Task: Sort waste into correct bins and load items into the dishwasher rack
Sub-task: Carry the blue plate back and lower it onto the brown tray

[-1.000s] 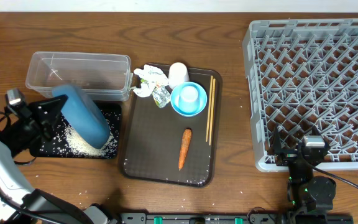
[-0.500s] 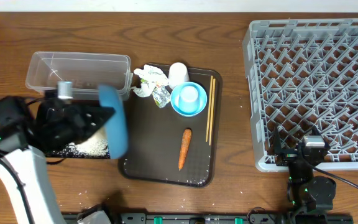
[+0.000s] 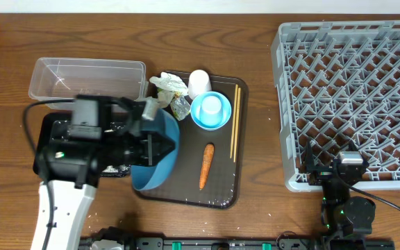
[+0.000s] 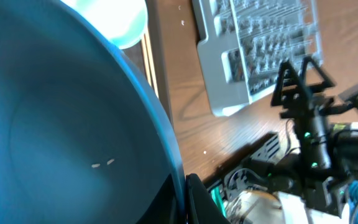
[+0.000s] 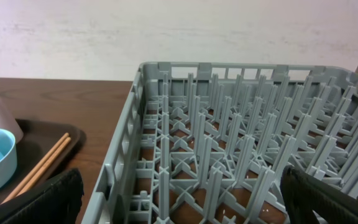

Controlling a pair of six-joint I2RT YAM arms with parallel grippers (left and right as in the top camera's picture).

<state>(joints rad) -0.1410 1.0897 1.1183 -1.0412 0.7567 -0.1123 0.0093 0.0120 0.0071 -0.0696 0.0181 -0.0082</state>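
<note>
The left tool grips the large blue bowl at its rim, tilted steeply over the near-left corner of the brown serving tray. Two rice grains lie inside the bowl. The right tool, spread wide, faces the dishwasher rack from its near edge.

Wooden table, rack, tub, brown tray

Dark brown serving tray on wooden table — plain white wall behind.
</note>
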